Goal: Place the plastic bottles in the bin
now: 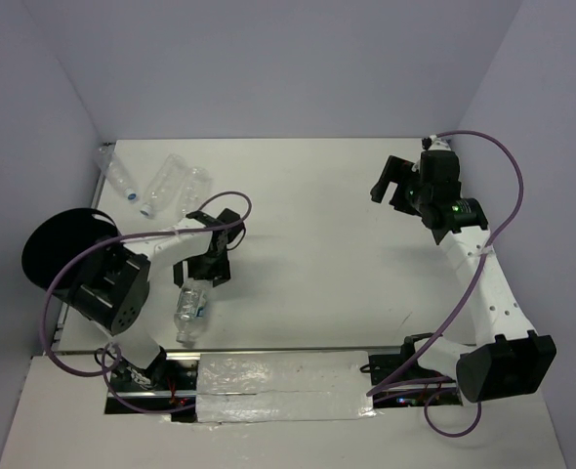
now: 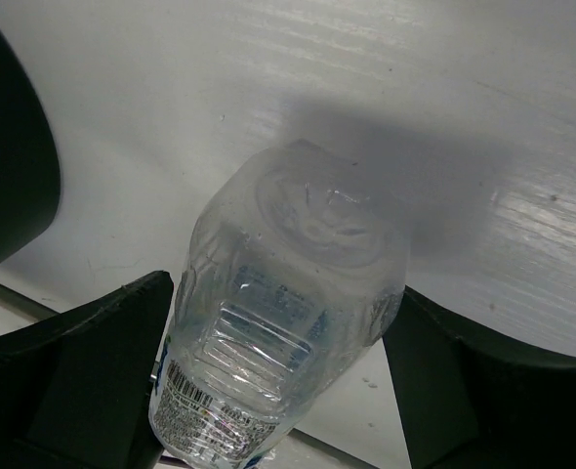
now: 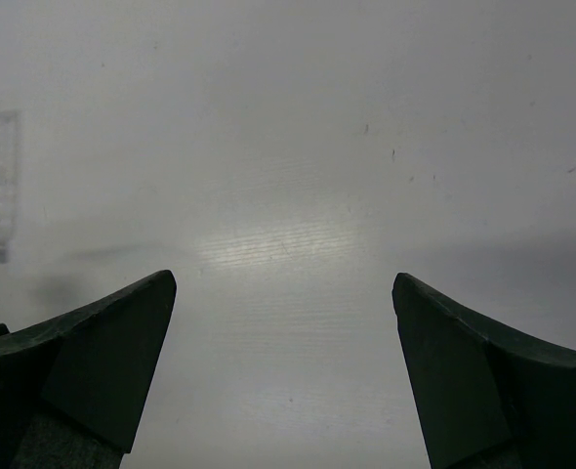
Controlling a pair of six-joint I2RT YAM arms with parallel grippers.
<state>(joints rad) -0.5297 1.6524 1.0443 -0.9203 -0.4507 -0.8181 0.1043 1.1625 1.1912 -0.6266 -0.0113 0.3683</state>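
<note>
Right of the bin (image 1: 61, 244): bare table (image 1: 317, 225), wide and free clear across. Beyond the bin, toward the far left corner: a bottle (image 1: 117, 178) and a second bottle (image 1: 176, 186) lying near each other, barring a low pass there. Just right of the bin: left arm (image 1: 112, 288) crowding the rim, left gripper (image 1: 210, 271) filled by a third bottle (image 1: 190, 313). Far right of the bin: right gripper (image 1: 393, 188) spread wide, free gap between the fingers, bare surface beneath.
</note>
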